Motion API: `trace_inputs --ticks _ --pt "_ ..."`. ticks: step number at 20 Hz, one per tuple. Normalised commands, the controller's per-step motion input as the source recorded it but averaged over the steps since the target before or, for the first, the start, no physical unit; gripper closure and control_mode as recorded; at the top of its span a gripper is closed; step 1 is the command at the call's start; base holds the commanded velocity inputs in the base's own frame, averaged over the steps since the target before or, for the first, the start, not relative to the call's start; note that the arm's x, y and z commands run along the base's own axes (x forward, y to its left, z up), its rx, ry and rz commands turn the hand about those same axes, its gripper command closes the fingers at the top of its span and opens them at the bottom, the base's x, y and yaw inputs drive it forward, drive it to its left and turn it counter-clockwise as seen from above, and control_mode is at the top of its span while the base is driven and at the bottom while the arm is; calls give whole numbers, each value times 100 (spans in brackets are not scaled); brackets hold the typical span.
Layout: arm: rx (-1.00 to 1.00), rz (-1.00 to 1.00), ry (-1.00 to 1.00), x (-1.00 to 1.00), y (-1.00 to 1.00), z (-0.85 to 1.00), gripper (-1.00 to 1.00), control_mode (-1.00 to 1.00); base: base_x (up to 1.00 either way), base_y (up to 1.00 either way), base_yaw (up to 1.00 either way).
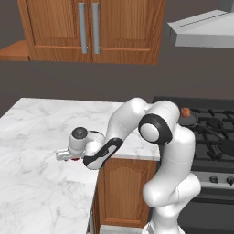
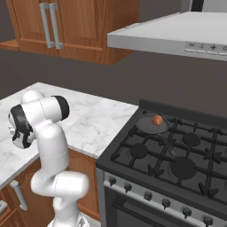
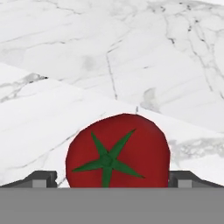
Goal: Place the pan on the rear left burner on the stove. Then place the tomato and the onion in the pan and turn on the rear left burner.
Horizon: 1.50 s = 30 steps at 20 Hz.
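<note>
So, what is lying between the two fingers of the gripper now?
In the hand view the tomato lies between the open fingers, its green stem star facing the camera. Behind it is bare marble counter.

Glossy white rounded arm (image 1: 169, 151), black joint rings, silver-capped wrist.

1. The white marble counter (image 1: 41, 132) runs left of the stove (image 2: 177, 164) and turns toward the camera as a nearer section, on wooden base cabinets.
2. The tomato (image 3: 117, 153) sits directly on the marble, stem star facing the hand camera. In the left base view a red sliver shows beneath the hand on the nearer section.
3. The stove carries black grates. The pan (image 2: 152, 125) sits on the rear left burner position, handle pointing toward the front right.
4. The onion (image 2: 157, 119) lies inside the pan.
</note>
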Motion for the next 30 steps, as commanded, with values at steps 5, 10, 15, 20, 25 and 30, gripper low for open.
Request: trace_inputs --ticks 5,10,15,20,25,30 --pt "-1 -5 0 0 9 -7 100 -100 0 0 0" --pt "-1 -7 0 0 0 -9 100 -100 0 0 0" --pt "0 -9 -3 0 -3 -3 100 -100 0 0 0" --pt "0 -14 -6 -14 -17 17 100 -100 0 0 0" --pt "3 -21 -6 -23 -30 50 100 -100 0 0 0" --pt "7 -22 -6 -14 -34 69 100 -100 0 0 0"
